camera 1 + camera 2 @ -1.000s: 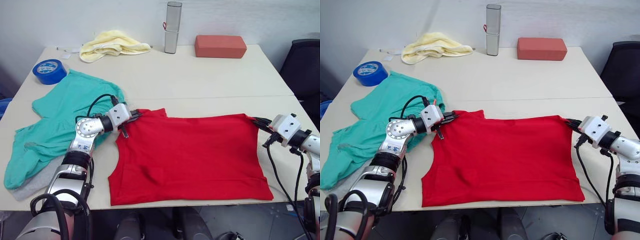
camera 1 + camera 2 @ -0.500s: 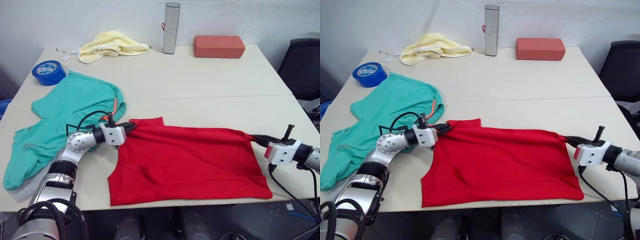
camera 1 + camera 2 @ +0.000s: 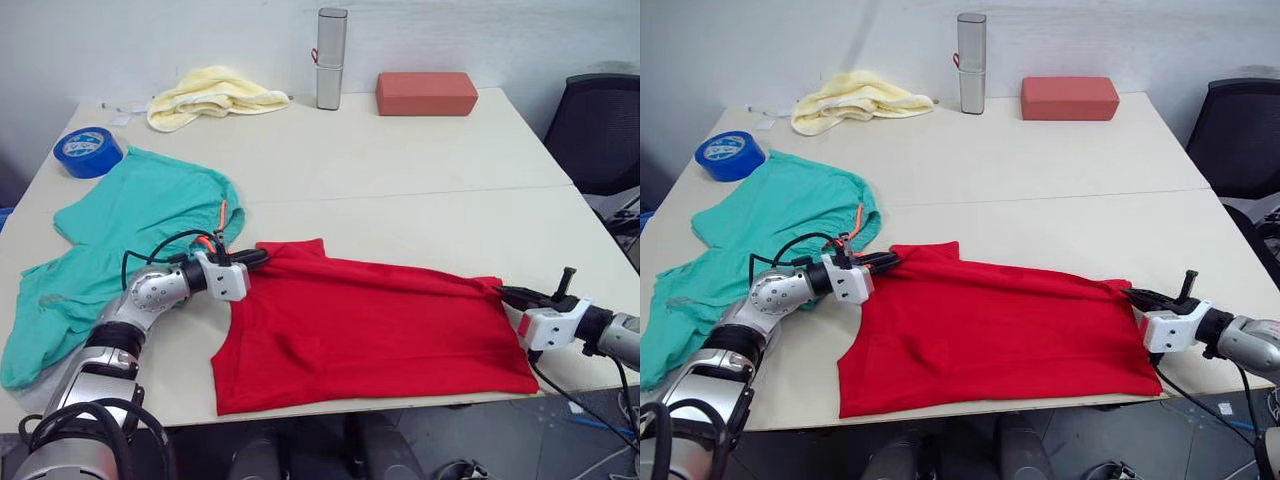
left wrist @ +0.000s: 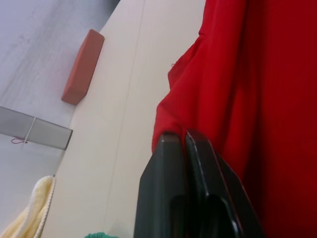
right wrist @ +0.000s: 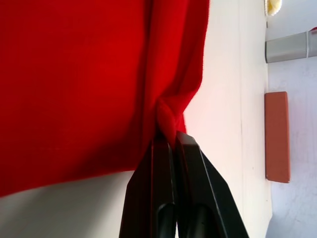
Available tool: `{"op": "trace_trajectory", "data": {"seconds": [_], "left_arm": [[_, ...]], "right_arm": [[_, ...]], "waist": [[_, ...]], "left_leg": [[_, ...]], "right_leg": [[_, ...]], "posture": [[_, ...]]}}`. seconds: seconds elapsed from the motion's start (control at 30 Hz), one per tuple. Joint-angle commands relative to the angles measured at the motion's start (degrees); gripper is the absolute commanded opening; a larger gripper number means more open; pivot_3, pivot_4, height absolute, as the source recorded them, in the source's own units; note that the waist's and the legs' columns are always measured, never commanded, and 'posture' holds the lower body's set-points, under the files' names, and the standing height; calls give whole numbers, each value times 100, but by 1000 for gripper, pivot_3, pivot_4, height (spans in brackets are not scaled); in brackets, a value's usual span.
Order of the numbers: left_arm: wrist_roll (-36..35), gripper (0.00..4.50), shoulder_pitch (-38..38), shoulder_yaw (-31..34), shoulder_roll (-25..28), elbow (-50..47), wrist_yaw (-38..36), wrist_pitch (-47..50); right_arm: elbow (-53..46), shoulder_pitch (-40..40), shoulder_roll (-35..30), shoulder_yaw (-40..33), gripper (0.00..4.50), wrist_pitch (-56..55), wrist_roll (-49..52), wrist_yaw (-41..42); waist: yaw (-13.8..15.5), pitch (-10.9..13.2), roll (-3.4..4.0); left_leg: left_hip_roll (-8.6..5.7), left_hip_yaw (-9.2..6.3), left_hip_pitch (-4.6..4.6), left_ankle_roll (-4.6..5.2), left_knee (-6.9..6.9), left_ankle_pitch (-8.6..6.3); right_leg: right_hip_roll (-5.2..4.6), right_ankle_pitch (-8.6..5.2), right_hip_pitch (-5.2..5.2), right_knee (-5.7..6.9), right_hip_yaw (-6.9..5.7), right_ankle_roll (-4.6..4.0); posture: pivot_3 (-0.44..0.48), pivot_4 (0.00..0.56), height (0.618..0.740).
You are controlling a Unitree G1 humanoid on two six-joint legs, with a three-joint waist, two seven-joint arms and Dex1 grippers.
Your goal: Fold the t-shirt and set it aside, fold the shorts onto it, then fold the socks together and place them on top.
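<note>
The red t-shirt (image 3: 370,325) lies spread along the table's near edge. My left gripper (image 3: 255,257) is shut on the shirt's far left corner, the pinch close up in the left wrist view (image 4: 184,135). My right gripper (image 3: 505,293) is shut on the far right corner, where the cloth bunches at the fingertips (image 5: 168,134). The teal shorts (image 3: 120,240) lie crumpled to the left of the shirt, the orange drawstring (image 3: 220,215) showing beside my left arm. The socks show in part under the shorts' near edge.
At the table's far side stand a pale yellow towel (image 3: 212,93), a grey upright cylinder (image 3: 329,58) and a red-brown block (image 3: 426,93). A blue tape roll (image 3: 85,150) sits at the far left. A black chair (image 3: 596,130) stands off the right edge.
Both grippers have drawn the shirt's far edge toward the near side of the table, and the cloth has slid with them. The camera has shifted a little.
</note>
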Motion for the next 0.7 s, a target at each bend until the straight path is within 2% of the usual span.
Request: {"op": "trace_trajectory", "data": {"seconds": [0.03, 0.1, 0.23, 0.3, 0.37, 0.47, 0.57, 0.7], "left_arm": [[-369, 1272, 178, -41, 143, -102, -433, 71], [-719, 1884, 253, 3, 190, -246, -814, 234], [-1783, 3212, 563, 204, 319, -968, -1842, 1310], [-2472, 3815, 791, 355, 435, -1642, -2398, 2179], [-3148, 4477, 985, 557, 572, -2391, -2749, 3392], [-3959, 4500, 1228, 734, 978, -3528, -3148, 5606], [-4468, 4500, 1226, 805, 1338, -4179, -3275, 7547], [-4671, 4500, 617, 696, 1305, -4156, -2886, 9803]], "right_arm": [[197, 86, -161, 60, 206, -211, 489, 286], [280, 131, -175, 84, 629, -286, 849, 633], [300, 252, -247, 44, 2001, -224, 1894, 1611], [34, 412, -178, -129, 2687, 292, 3086, 2727], [-689, 769, -76, -480, 3411, 1575, 4688, 4410], [-2186, 1381, -195, -1090, 4431, 4034, 6477, 5900], [-3405, 1954, -563, -1450, 4476, 5932, 7199, 6528], [-3777, 1778, -528, -1622, 4476, 6953, 7126, 6604]], "waist": [[-14, 0, -1], [-46, 1, -2], [-115, 1, -2], [-119, 1, -3], [-112, 2, -4], [-90, 2, -3], [-57, 1, 10], [45, 3, 9]], "left_leg": [[0, 2, 2, 0, -2, 0], [0, 4, 3, 0, -2, 0], [3, 5, 4, 0, -1, 0], [4, 4, 7, 0, -1, 0], [8, 0, 6, 0, 0, 0], [18, -83, -15, 0, 24, -2], [24, -107, -16, -1, 32, -6], [19, -114, -12, 0, 39, -8]], "right_leg": [[1, -1, 0, 0, 2, 0], [4, -1, 1, -1, 3, 1], [3, -1, 2, 1, 5, 1], [4, -2, 4, 3, 6, 3], [2, -2, 5, 3, 8, 3], [-1, -2, 9, 10, 26, 2], [-11, -6, 18, 15, 20, -5], [-1, -8, 22, 19, 9, -9]], "posture": [[0, 150, 740], [0, 150, 740], [0, 150, 740], [0, 150, 740], [0, 150, 740], [0, 150, 740], [0, 150, 740], [0, 150, 740]]}}
